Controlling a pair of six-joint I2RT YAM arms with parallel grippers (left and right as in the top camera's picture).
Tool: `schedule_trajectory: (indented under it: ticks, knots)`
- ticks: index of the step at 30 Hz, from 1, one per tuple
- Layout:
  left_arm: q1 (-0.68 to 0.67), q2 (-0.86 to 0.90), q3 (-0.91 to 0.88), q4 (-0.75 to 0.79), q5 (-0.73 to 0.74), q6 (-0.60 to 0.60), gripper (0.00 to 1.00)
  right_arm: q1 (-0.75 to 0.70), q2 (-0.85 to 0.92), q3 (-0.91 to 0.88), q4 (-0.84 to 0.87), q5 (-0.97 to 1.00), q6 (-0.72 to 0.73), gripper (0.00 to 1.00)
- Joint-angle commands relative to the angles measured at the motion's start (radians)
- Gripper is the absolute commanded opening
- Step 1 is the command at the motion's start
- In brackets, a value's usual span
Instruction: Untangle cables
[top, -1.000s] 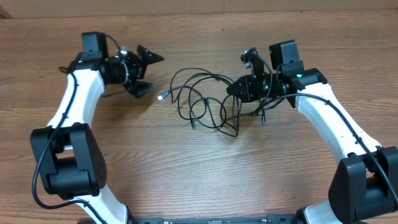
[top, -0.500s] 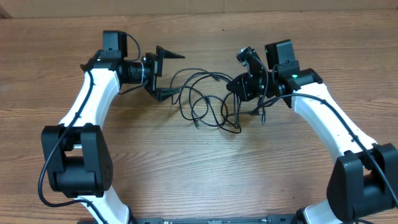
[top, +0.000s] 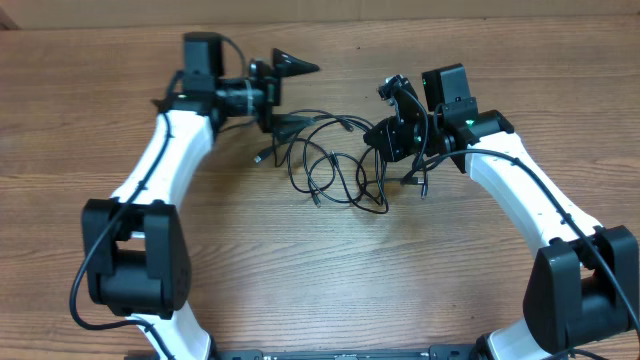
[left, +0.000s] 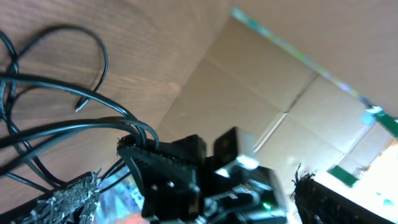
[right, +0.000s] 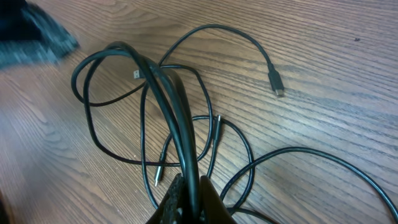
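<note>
The cables (top: 330, 165) lie as a loose tangle of thin black cords on the wooden table between my arms. A silver-tipped plug (top: 259, 157) sticks out at its left. My right gripper (top: 388, 140) is shut on a bundle of strands at the tangle's right side. The right wrist view shows the jaws (right: 194, 198) pinching the cords (right: 168, 93), with loops and a plug end (right: 276, 84) spread beyond. My left gripper (top: 296, 96) is open at the tangle's upper left, holding nothing. In the left wrist view the cables (left: 68, 118) arc past its open fingers (left: 193, 202).
The table is brown wood (top: 320, 280). A cardboard wall (left: 280, 87) stands behind the table's far edge. The right arm's gripper body (left: 186, 177) fills the lower middle of the left wrist view.
My left arm has swung right and toward the far side, bringing its open gripper up to the tangle's upper left. The right gripper has stayed shut on the cables, almost still.
</note>
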Motion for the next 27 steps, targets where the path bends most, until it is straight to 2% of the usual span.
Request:
schedule_trajectory:
  ticks: [1,6,10,16,17,21,22,24,27]
  knots:
    - [-0.098,-0.012,0.004,-0.018,-0.132,-0.051,0.99,0.006,0.003,0.004,0.006,-0.044,0.005,0.04]
    - [-0.186,-0.011,0.004,-0.038,-0.320,-0.110,0.89,0.006,0.003,0.004,-0.012,-0.085,0.023,0.04]
    - [-0.215,-0.011,0.004,-0.126,-0.475,-0.127,0.84,0.006,0.003,0.004,-0.046,-0.117,0.023,0.04]
    - [-0.213,-0.011,0.004,-0.218,-0.563,-0.127,0.80,0.006,0.001,0.005,-0.085,-0.174,0.023,0.04]
    - [-0.213,-0.011,0.004,-0.218,-0.571,-0.126,0.75,0.006,0.000,0.005,-0.085,-0.213,0.023,0.04]
    - [-0.215,-0.011,0.004,-0.218,-0.599,-0.126,0.46,0.006,-0.005,0.005,-0.081,-0.350,0.023,0.04]
    - [-0.215,-0.011,0.004,-0.220,-0.609,-0.122,0.42,0.006,-0.008,0.005,-0.082,-0.376,0.023,0.04]
    - [-0.215,-0.011,0.004,-0.230,-0.649,-0.094,0.31,0.005,-0.012,0.005,-0.086,-0.408,0.023,0.04]
    - [-0.208,-0.011,0.004,-0.243,-0.699,0.002,0.05,0.005,-0.017,0.005,-0.101,-0.399,0.023,0.04]
